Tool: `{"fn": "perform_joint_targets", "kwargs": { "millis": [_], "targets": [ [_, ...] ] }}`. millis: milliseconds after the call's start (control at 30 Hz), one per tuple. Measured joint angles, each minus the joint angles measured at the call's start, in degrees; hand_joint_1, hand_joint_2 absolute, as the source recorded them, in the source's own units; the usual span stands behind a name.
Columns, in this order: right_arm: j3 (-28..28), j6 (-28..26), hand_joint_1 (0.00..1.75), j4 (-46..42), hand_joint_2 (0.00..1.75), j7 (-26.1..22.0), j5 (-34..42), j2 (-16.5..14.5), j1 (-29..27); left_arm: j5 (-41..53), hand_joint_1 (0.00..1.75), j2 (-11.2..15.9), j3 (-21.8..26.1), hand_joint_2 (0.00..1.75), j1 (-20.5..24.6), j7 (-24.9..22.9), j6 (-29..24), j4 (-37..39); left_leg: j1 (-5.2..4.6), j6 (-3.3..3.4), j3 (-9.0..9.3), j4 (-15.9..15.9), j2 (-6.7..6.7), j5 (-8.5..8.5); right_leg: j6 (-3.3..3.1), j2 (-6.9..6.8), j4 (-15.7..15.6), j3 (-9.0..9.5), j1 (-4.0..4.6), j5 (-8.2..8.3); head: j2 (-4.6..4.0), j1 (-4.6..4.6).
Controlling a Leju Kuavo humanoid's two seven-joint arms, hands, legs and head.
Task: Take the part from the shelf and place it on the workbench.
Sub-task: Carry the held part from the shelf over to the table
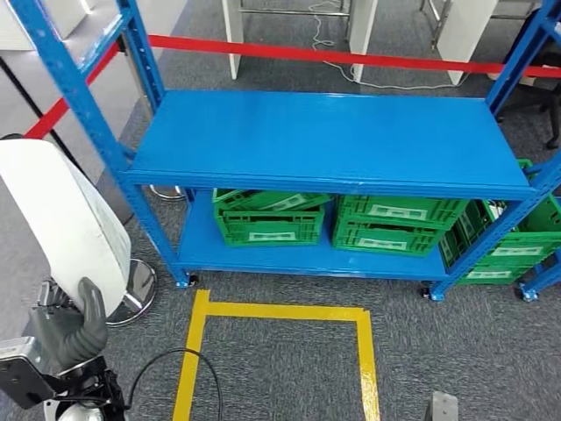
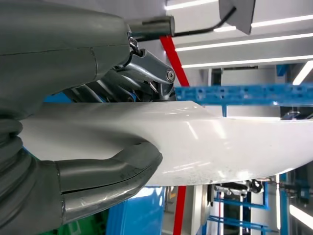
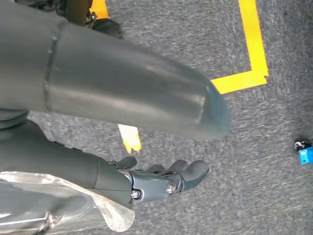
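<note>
The blue metal shelf [image 1: 330,140] stands on the grey carpeted floor [image 1: 291,368], beyond the yellow floor tape outline [image 1: 278,312]. Green plastic crates [image 1: 271,219] sit on its lower level, more crates [image 1: 509,241] just right of it. The left hand [image 1: 69,329], near left, holds the white curved panel part [image 1: 60,219]. A red barrier tape [image 1: 330,54] runs behind the shelf.

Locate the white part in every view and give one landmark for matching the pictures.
Head view: white part at far left, gripped by the left hand.
Left wrist view: it spans the middle, thumb across it.
Right wrist view: not in it.
Shared landmark: blue shelf, also behind the part in the left wrist view.
</note>
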State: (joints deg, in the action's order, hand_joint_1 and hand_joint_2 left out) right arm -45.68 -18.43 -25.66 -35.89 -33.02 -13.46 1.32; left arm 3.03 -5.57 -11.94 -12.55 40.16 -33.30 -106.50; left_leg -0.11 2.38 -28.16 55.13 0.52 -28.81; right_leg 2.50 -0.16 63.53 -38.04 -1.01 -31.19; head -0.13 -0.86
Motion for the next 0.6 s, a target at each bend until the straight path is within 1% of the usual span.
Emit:
{"fn": "perform_joint_targets", "kwargs": {
  "millis": [33, 67, 100, 133, 167, 200, 233, 267, 300, 333, 367, 400, 433, 467, 500, 533, 567, 600],
  "targets": [
    [0.0, 0.1, 0.0, -0.3, 0.0, 0.0, 0.0, -0.1, -0.1, 0.0, 1.75, 0.0, 0.0, 1.75, 0.0, 0.0, 0.0, 0.0, -0.14, 0.23, -0.85, 0.0, 0.02, 0.72, 0.08, 0.04, 3.7, -0.83, -0.01, -2.85, 0.0, -0.13],
    [0.0, 0.3, 0.0, -0.6, 0.0, -0.1, -0.1, -0.2, -0.1, 0.0, 1.75, -0.1, 0.1, 1.75, -0.1, 0.0, 0.1, 0.0, -0.29, 0.28, -1.75, 0.1, 0.05, 1.45, 0.16, 0.04, 7.3, -1.33, -0.01, -4.51, 0.0, -0.15],
    [0.0, 0.6, 0.0, -1.0, 0.0, -0.1, -0.2, -0.3, -0.1, 0.0, 1.75, -0.1, 0.1, 1.75, -0.1, 0.0, 0.1, 0.0, -0.44, 0.3, -2.71, 0.2, 0.07, 2.17, 0.22, 0.04, 9.9, -1.34, 0.0, -4.71, 0.0, -0.17],
    [0.0, 0.9, 0.0, -1.4, 0.0, -0.2, -0.3, -0.5, -0.2, 0.0, 1.75, -0.1, 0.1, 1.75, -0.1, 0.0, 0.1, 0.0, -0.54, 0.28, -3.7, 0.4, 0.09, 2.83, 0.2, 0.04, 10.8, -0.61, 0.01, -3.57, 0.0, -0.17],
    [0.0, 1.3, 0.0, -1.9, 0.0, -0.4, -0.3, -0.6, -0.2, 0.0, 1.75, -0.1, 0.1, 1.75, -0.1, 0.0, 0.1, 0.0, -0.62, 0.2, -4.69, 0.7, 0.1, 3.4, 0.08, 0.04, 9.8, 1.09, 0.04, -1.67, 0.0, -0.17],
    [0.0, 1.8, 0.0, -2.5, 0.0, -0.5, -0.4, -0.8, -0.2, 0.0, 1.75, -0.1, 0.1, 1.75, -0.1, 0.0, 0.2, 0.0, -0.65, 0.09, -5.55, 1.0, 0.1, 3.89, -0.11, 0.04, 6.9, 3.68, 0.08, -0.06, 0.0, -0.17],
    [0.0, 2.5, 0.0, -3.2, 0.0, -0.6, -0.4, -1.1, -0.2, 0.0, 1.75, -0.1, 0.1, 1.75, -0.1, 0.0, 0.2, 0.0, -0.73, -0.08, -6.28, 1.5, 0.09, 4.25, -0.39, 0.01, 2.5, 7.25, 0.19, 0.29, 0.0, -0.19],
    [0.1, 3.4, 0.0, -4.0, 0.0, -0.6, -0.2, -1.3, -0.1, 0.0, 1.75, -0.1, 0.1, 1.75, -0.1, 0.0, 0.2, 0.0, -0.82, -0.31, -6.82, 1.9, 0.11, 4.53, -0.68, -0.01, -2.2, 10.57, 0.29, -0.36, 0.0, -0.16],
    [0.1, 4.5, 0.0, -4.7, 0.0, -0.7, -0.1, -1.6, -0.1, 0.0, 1.75, -0.1, 0.1, 1.75, 0.0, 0.0, 0.2, 0.0, -0.88, -0.58, -7.15, 2.3, 0.16, 4.83, -0.99, 0.0, -5.9, 12.97, 0.39, -1.49, 0.0, -0.16],
    [0.2, 5.5, 0.0, -5.4, 0.0, -0.7, 0.0, -1.8, -0.1, 0.0, 1.75, -0.1, 0.1, 1.75, 0.0, 0.0, 0.2, 0.0, -0.89, -0.91, -7.37, 2.5, 0.2, 5.13, -1.29, -0.02, -8.3, 14.38, 0.53, -2.54, 0.0, -0.17],
    [0.3, 6.3, 0.0, -5.9, 0.0, -0.7, -0.1, -2.0, -0.2, 0.0, 1.75, -0.1, 0.1, 1.75, 0.0, 0.0, 0.2, 0.0, -0.83, -1.23, -7.46, 2.5, 0.25, 5.48, -1.58, -0.01, -9.2, 14.51, 0.59, -2.83, 0.0, -0.16],
    [0.4, 6.8, 0.0, -6.2, 0.0, -0.7, -0.1, -2.2, -0.4, 0.0, 1.75, -0.1, 0.1, 1.75, 0.0, 0.0, 0.2, 0.0, -0.78, -1.51, -7.54, 2.5, 0.25, 5.83, -1.86, -0.05, -9.2, 14.32, 0.61, -2.64, 0.0, -0.2],
    [0.5, 7.2, 0.0, -6.4, 0.0, -0.7, -0.2, -2.3, -0.6, 0.0, 1.75, -0.1, 0.1, 1.75, 0.0, 0.0, 0.2, 0.0, -0.69, -1.81, -7.66, 2.5, 0.14, 5.82, -2.17, -0.23, -9.2, 14.12, 0.55, -2.29, 0.0, -0.22],
    [0.5, 7.4, 0.0, -6.6, 0.0, -0.7, -0.3, -2.5, -0.8, 0.0, 1.75, 0.0, 0.1, 1.75, 0.0, 0.0, 0.2, 0.0, -0.63, -2.13, -7.94, 3.0, 0.03, 5.02, -2.48, -0.45, -9.3, 13.83, 0.44, -1.9, 0.0, -0.15],
    [0.6, 7.6, 0.0, -6.8, 0.0, -0.7, -0.4, -2.6, -0.9, 0.0, 1.75, 0.0, 0.1, 1.75, 0.0, 0.0, 0.1, 0.0, -0.49, -2.51, -8.43, 4.4, -0.09, 3.28, -2.76, -0.7, -9.3, 13.46, 0.31, -1.47, 0.0, -0.01],
    [0.7, 7.8, 0.0, -6.9, 0.0, -0.7, -0.4, -2.7, -1.1, 0.0, 1.75, 0.1, 0.1, 1.75, -0.1, 0.0, 0.0, 0.0, -0.29, -2.95, -9.19, 6.9, -0.19, 0.72, -2.97, -0.99, -9.3, 13.01, 0.25, -1.06, 0.0, 0.11],
    [0.8, 7.9, 0.0, -7.0, 0.0, -0.7, -0.5, -2.8, -1.2, 0.0, 1.75, 0.1, 0.1, 1.75, -0.1, 0.0, 0.0, 0.0, -0.1, -3.34, -10.11, 10.4, -0.21, -1.99, -3.09, -1.24, -9.2, 12.56, 0.25, -0.72, 0.0, 0.26],
    [0.9, 8.0, 0.0, -7.1, 0.0, -0.7, -0.5, -2.9, -1.3, 0.0, 1.75, 0.2, 0.1, 1.75, -0.1, 0.0, -0.1, 0.0, 0.13, -3.66, -10.95, 14.2, -0.21, -4.02, -3.11, -1.57, -9.1, 12.13, 0.25, -0.44, 0.0, 0.32]
  ]
}}
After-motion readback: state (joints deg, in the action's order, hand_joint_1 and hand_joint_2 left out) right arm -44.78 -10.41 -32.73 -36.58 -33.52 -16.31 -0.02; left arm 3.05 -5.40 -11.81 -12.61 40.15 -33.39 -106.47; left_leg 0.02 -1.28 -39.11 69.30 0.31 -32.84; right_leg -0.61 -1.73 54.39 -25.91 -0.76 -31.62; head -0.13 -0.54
